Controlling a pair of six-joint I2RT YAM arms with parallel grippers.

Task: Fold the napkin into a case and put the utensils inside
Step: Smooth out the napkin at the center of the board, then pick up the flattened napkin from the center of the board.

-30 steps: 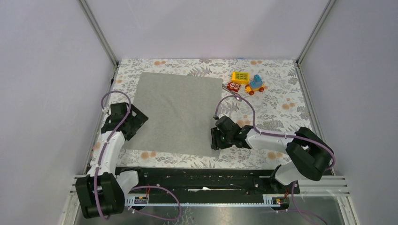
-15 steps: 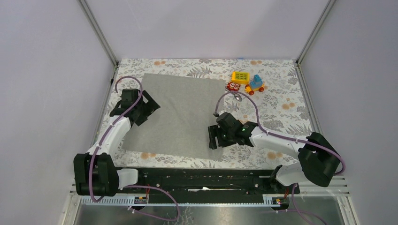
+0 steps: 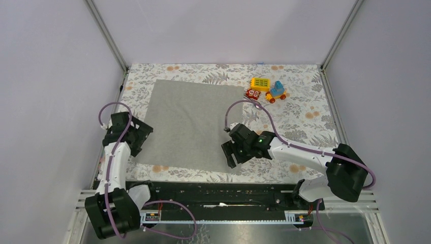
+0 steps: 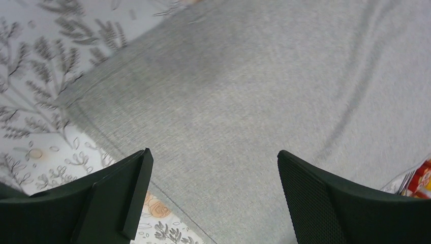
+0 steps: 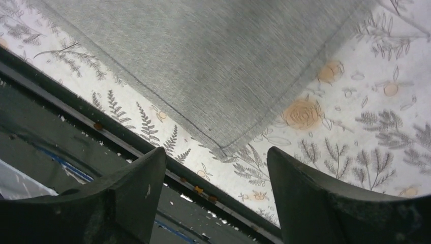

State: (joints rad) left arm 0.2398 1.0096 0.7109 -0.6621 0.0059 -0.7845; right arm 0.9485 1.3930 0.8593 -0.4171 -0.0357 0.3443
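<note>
The grey napkin [image 3: 195, 122] lies flat and unfolded on the floral tablecloth [image 3: 300, 117]. My left gripper [image 3: 136, 138] is open and empty over the napkin's left edge near its near-left corner; the left wrist view shows cloth [image 4: 244, 91] between the fingers [image 4: 213, 155]. My right gripper [image 3: 229, 155] is open and empty just above the napkin's near-right corner [image 5: 223, 145], as the right wrist view [image 5: 216, 152] shows. A silver utensil [image 3: 257, 105] lies by the toys, partly under the purple cable; its handle peeks in at the left wrist view's edge. I see no second utensil.
A yellow block [image 3: 260, 83], a blue toy car [image 3: 277, 91] and a red block [image 3: 252, 93] sit at the back right. The black rail [image 3: 213, 190] runs along the table's near edge, close under the right gripper. Frame posts stand at the back corners.
My left gripper swung a little way in over the napkin, then came back to the near left edge. My right gripper rose a little and opened wider. The napkin stayed flat.
</note>
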